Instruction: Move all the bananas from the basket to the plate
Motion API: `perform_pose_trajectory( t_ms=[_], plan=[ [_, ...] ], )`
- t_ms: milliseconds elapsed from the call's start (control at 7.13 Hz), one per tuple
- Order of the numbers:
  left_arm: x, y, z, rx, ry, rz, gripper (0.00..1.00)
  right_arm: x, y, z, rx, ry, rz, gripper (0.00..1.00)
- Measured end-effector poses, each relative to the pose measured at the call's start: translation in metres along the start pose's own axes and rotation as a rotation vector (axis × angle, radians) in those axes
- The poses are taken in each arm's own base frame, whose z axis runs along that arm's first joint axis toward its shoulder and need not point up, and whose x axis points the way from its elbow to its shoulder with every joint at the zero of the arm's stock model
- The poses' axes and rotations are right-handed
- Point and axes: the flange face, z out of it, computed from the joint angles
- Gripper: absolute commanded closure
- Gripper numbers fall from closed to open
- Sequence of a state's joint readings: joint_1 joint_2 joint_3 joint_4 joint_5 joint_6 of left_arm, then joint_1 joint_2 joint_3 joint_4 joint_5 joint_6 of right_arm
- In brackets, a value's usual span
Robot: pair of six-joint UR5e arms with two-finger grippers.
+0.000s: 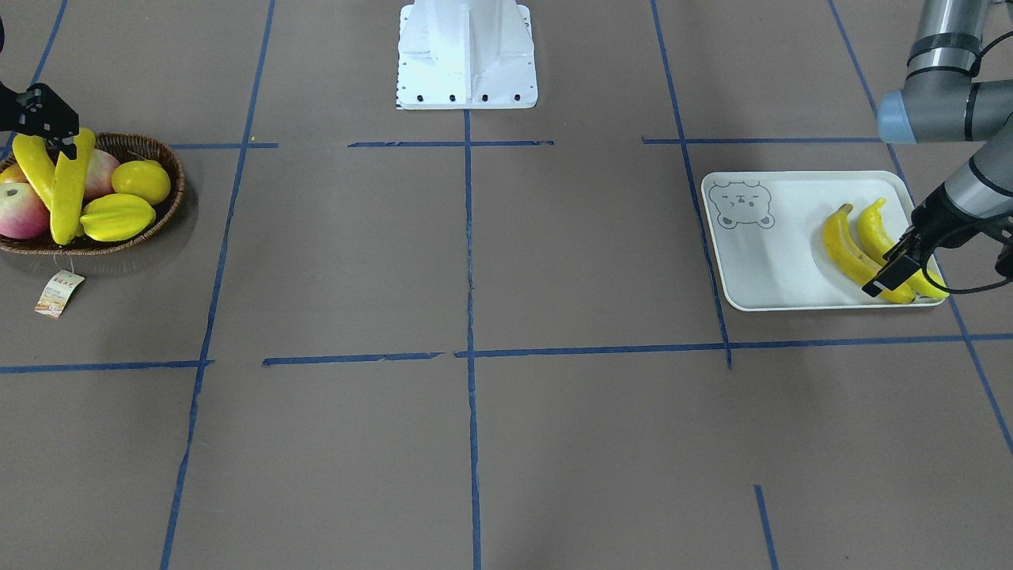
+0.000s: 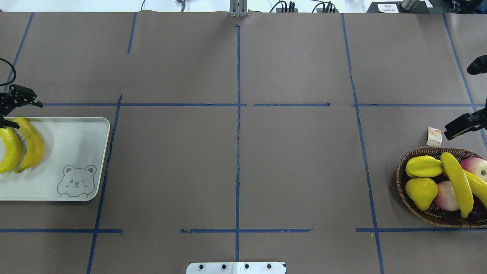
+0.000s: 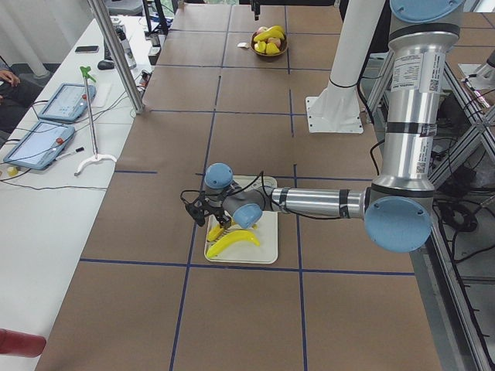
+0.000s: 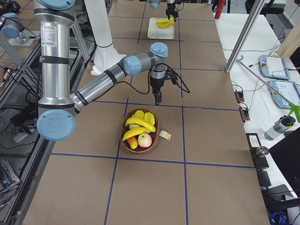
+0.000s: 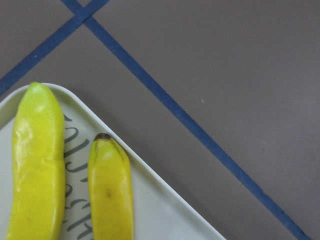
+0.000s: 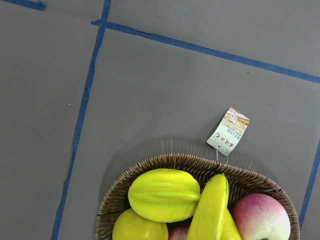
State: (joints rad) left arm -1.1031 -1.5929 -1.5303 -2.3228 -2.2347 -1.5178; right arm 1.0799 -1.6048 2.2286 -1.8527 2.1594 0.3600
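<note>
Bananas: two in basket, two more on plate.

Front view: right tool over basket's far rim by banana tips, gripping nothing; left tool low over plate pair, grip unclear here.

Best next, prob.: lower right tool onto topmost banana mid-length, jaws across its width, clear of starfruit & lemon.

Overhead: shows both tools spread wide, empty.

Left wrist cam: shows lettering under plate pair and one brown stem tip.

Right wrist cam: shows tag on surface beyond rim.
</note>
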Motion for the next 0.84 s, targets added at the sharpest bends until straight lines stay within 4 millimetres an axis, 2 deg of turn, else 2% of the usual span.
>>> perform_pose_trajectory(
  t_ms=[421,561,842],
  plan=[
    [0.027,0.039,-0.050,-0.007,-0.009,0.251,0.00,0.000,0.001,0.000,0.001,0.001,0.001,0.01],
    [0.036,0.055,-0.075,-0.012,-0.050,0.340,0.00,0.000,0.001,-0.001,0.002,0.000,0.001,0.01],
    [0.062,0.101,-0.140,-0.043,-0.149,0.494,0.00,0.000,0.001,-0.001,0.002,0.000,0.003,0.01]
  ],
)
